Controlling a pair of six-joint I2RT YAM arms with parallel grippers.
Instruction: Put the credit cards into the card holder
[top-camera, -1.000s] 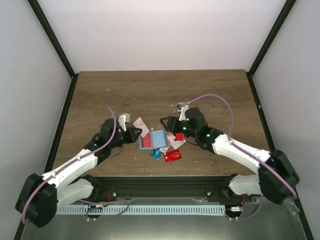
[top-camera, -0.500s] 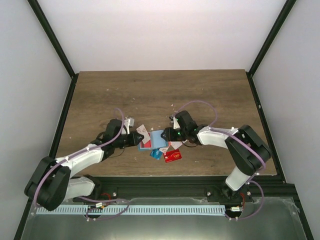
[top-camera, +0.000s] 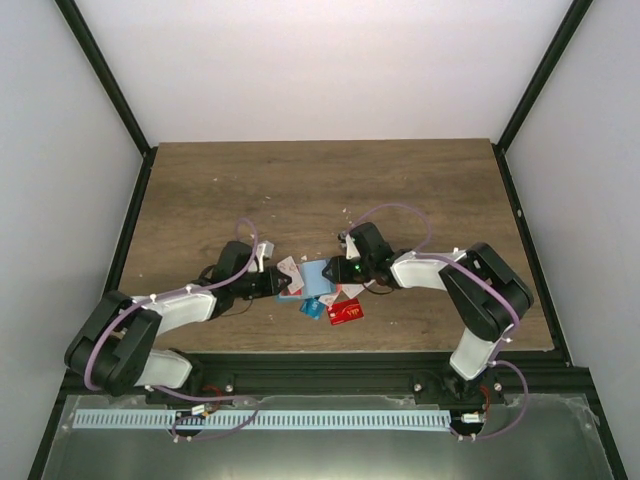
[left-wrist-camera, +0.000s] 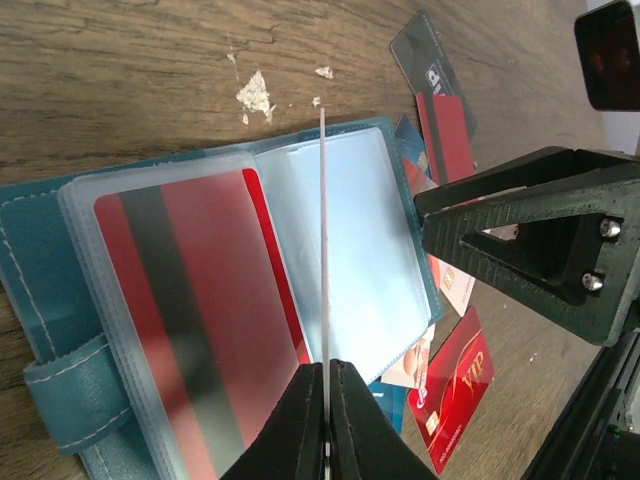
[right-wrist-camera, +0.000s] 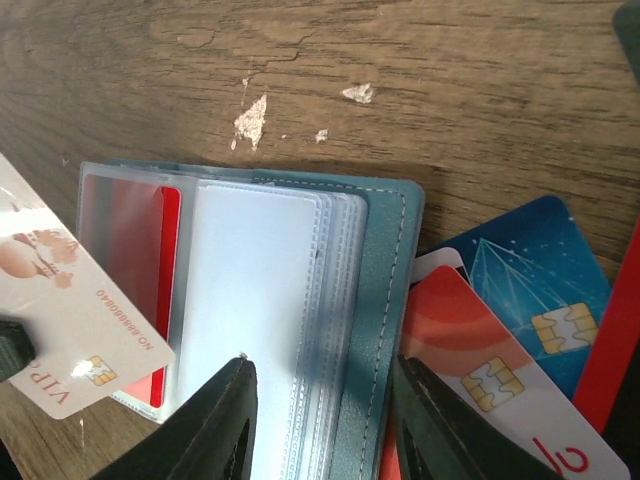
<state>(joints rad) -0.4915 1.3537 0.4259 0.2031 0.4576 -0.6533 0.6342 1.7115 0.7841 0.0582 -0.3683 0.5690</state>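
Scuffed brown wooden table (top-camera: 300, 180) fills the cell, and near its front edge the teal card holder (top-camera: 315, 280) lies open, its clear plastic sleeves facing up. One sleeve already holds a red card with a dark stripe (left-wrist-camera: 190, 310).

The left gripper (left-wrist-camera: 325, 400) is clenched on a white card (left-wrist-camera: 323, 230), which the left wrist view shows edge-on, standing over the fold between the sleeves. The right wrist view shows this card's chip face at the holder's left side.

The right gripper (right-wrist-camera: 330, 400) is partly open and grasps nothing. Its fingers straddle the holder's right-hand sleeves, but I cannot tell whether they press on them.

Loose credit cards lie just beside the holder's right edge, among them a blue card (right-wrist-camera: 530, 290) and a red VIP card (left-wrist-camera: 455, 385).

The card's edge could miss the sleeve mouth and skate across the slick plastic. If the holder is not pinned, a push could slide it, and a hard push on the thin card could bow it or twist it in the grip.
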